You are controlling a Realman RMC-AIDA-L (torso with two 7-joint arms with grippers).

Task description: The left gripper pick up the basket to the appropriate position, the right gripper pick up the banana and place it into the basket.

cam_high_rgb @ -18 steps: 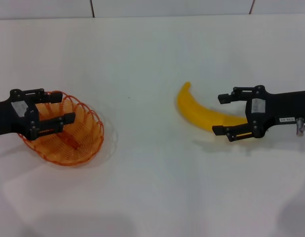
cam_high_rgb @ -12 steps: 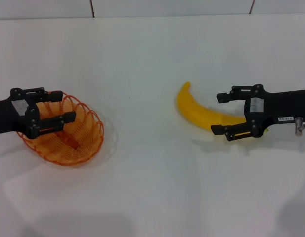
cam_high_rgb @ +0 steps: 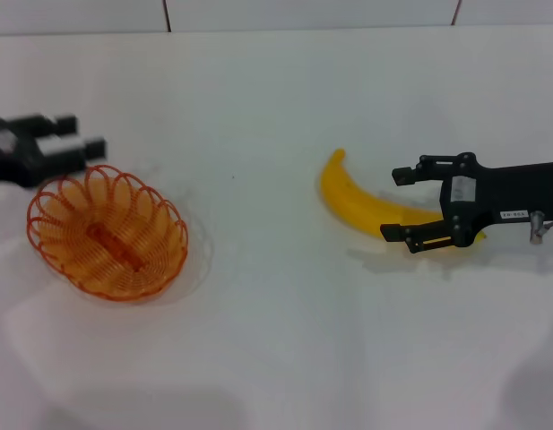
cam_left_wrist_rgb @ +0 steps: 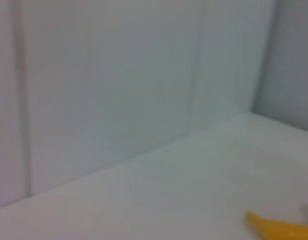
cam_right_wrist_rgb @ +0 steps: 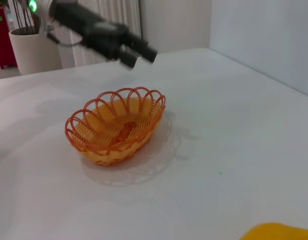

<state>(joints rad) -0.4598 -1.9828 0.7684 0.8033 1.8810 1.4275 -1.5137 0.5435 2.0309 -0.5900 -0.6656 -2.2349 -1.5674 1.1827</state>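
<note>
The orange wire basket stands empty on the white table at the left; it also shows in the right wrist view. My left gripper is open and hovers above and behind the basket's far left rim, apart from it; it shows in the right wrist view too. The yellow banana lies right of centre. My right gripper is open, its jaws hovering above the banana's right part. A banana tip shows in the left wrist view and in the right wrist view.
The white table runs back to a tiled wall. A white pot with a plant stands beyond the table's edge in the right wrist view.
My left gripper has left the basket's rim and moved up and back to the left. The basket stays on the table. My right gripper has edged slightly left along the banana.
</note>
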